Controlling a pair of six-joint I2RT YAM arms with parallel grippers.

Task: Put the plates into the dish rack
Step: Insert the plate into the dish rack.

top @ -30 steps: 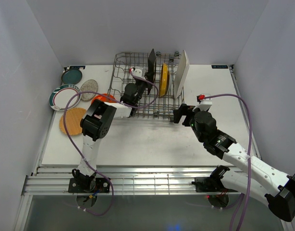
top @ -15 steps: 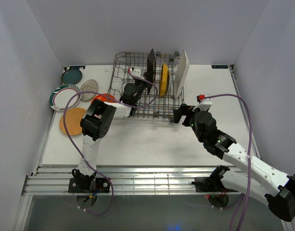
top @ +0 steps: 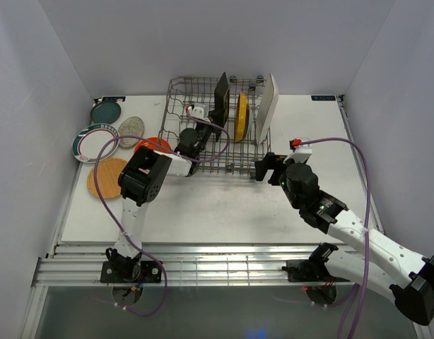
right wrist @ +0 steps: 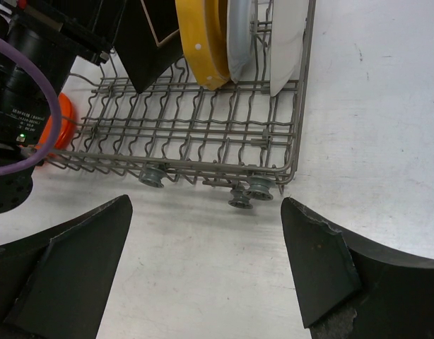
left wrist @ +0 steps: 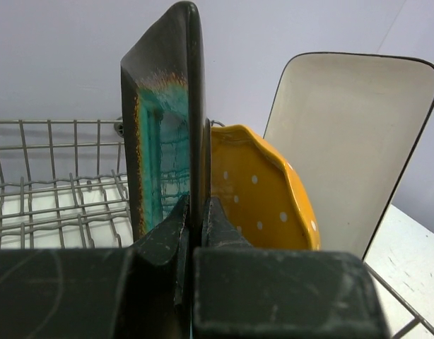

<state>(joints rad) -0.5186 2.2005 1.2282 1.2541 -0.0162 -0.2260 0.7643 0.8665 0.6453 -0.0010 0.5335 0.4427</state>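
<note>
The square plate (left wrist: 164, 120) was held upright on edge, pinched at its lower rim by the nearly closed left gripper (left wrist: 196, 212), inside the dish rack (top: 176, 99) just beside the yellow plate (left wrist: 263, 191). So the slot was reckoned to be straight below it. The right gripper (right wrist: 205, 212) was seen wide open and empty, parked outside the rack's near-right corner.

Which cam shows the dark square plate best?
Left wrist: the square plate stands tall in the frame, teal glaze visible, its edge pinched in the left gripper. Top external shows it as a dark upright slab in the dish rack; right wrist catches just its lower corner.
</note>
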